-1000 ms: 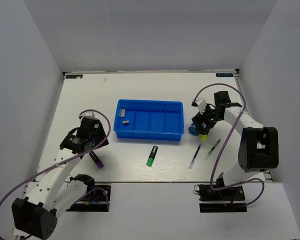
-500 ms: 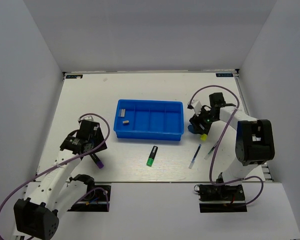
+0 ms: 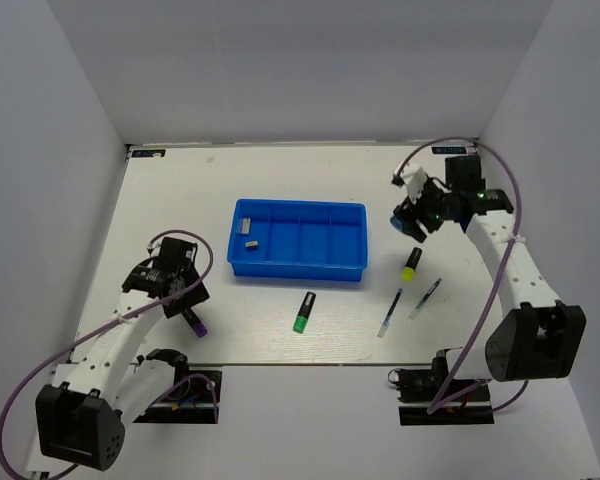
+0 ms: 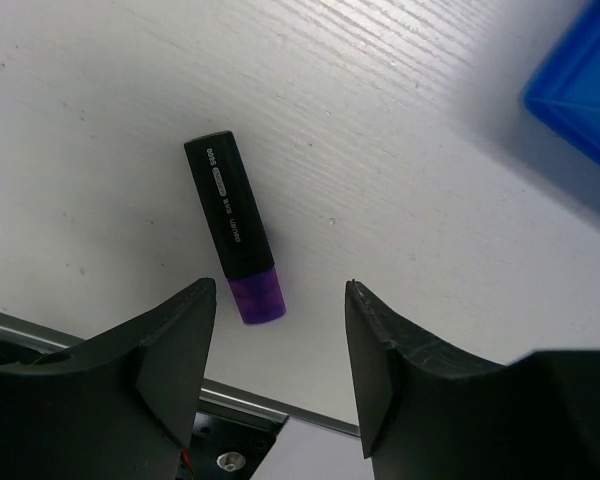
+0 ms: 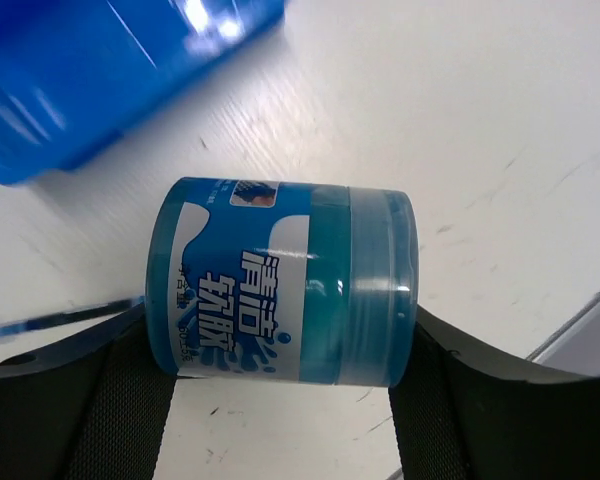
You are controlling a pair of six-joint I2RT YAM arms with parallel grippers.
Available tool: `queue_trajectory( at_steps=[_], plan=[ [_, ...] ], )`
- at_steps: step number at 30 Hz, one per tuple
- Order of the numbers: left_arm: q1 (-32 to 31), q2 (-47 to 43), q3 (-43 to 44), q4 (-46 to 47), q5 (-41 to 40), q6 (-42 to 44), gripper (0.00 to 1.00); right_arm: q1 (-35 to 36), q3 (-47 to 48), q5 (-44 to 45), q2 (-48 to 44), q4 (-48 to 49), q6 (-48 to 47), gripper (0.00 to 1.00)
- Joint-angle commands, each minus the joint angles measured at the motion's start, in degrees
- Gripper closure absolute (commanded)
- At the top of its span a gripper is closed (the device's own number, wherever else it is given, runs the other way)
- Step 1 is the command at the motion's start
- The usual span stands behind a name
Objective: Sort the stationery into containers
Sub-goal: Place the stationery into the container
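Round blue white-labelled tub (image 5: 285,282) is being pinched by the right gripper (image 5: 283,335) near the bright blue plastic tray (image 3: 298,270), though obscured in the top view. Left gripper (image 4: 278,300) is being held spread over a purple-tipped marker (image 4: 233,225).

Both arms are built alike: long white shells, as on the left arm (image 3: 110,335) and the right arm (image 3: 515,265), joined by blocky black motor housings (image 3: 528,340). A thin purple cable (image 3: 440,145) loops loosely beside each one. Each arm is fixed to a black base plate (image 3: 180,395) crowded with small wires. The left gripper (image 4: 277,300) has thick, matt black fingers (image 4: 170,370) with rounded edges; the right gripper (image 5: 280,320) has black fingers (image 5: 120,420) with a fine woven grain.
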Motion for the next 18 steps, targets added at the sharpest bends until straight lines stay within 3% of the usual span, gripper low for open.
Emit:
queue_trajectory(
  at_steps=[1,4,7,11,15,18],
  plan=[
    [0.91,2.15,1.36,-0.31,1.83,-2.88,0.35,1.62,12.79,-13.28,-0.81,-9.54,1.53,1.00],
    [1.61,4.17,1.27,-0.30,2.79,-3.77,0.35,4.96,19.13,-24.52,4.72,-16.40,-2.33,1.00],
    [2.40,4.79,1.18,-0.30,3.15,-4.12,0.35,10.58,27.23,-28.13,13.49,-19.65,-7.05,1.00],
    [2.75,5.40,0.74,0.48,3.41,-4.38,0.35,19.88,43.62,-24.03,25.44,-21.68,-7.70,1.00],
    [3.02,6.54,0.39,1.01,3.85,-4.56,0.35,26.39,51.84,-21.84,34.41,-20.02,-6.91,1.00],
    [3.28,7.16,0.22,1.45,3.85,-4.56,0.35,28.60,52.48,-18.67,36.98,-15.98,-6.82,1.00]
  ],
)
